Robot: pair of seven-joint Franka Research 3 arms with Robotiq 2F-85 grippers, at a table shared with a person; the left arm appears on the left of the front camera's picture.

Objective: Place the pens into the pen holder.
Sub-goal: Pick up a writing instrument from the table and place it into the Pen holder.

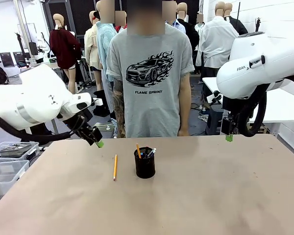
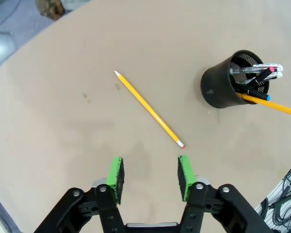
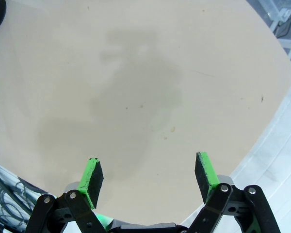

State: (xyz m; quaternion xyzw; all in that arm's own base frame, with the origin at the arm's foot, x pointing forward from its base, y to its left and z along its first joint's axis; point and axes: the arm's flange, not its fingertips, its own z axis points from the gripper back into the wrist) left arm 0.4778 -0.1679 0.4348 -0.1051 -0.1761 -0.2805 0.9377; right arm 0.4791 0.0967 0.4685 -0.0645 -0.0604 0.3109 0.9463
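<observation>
The black mesh pen holder (image 1: 145,163) stands upright in the middle of the table with several pens in it: a yellow one (image 2: 274,105), a silvery one (image 2: 260,69) and a black one with a red tip (image 2: 263,77). One yellow pencil (image 1: 115,167) lies flat on the table just left of the holder (image 2: 227,83). My left gripper (image 1: 97,141) hovers above the table, left of and behind the pencil (image 2: 148,109). Its jaws stand apart with nothing between them (image 2: 149,172). My right gripper (image 1: 229,137) hangs high over the table's right side, open and empty (image 3: 149,174).
A person in a grey T-shirt (image 1: 149,73) stands at the far edge, arms down. Clear plastic bins (image 1: 10,161) sit off the table's left edge. The brown tabletop (image 1: 225,196) lies bare to the right and in front.
</observation>
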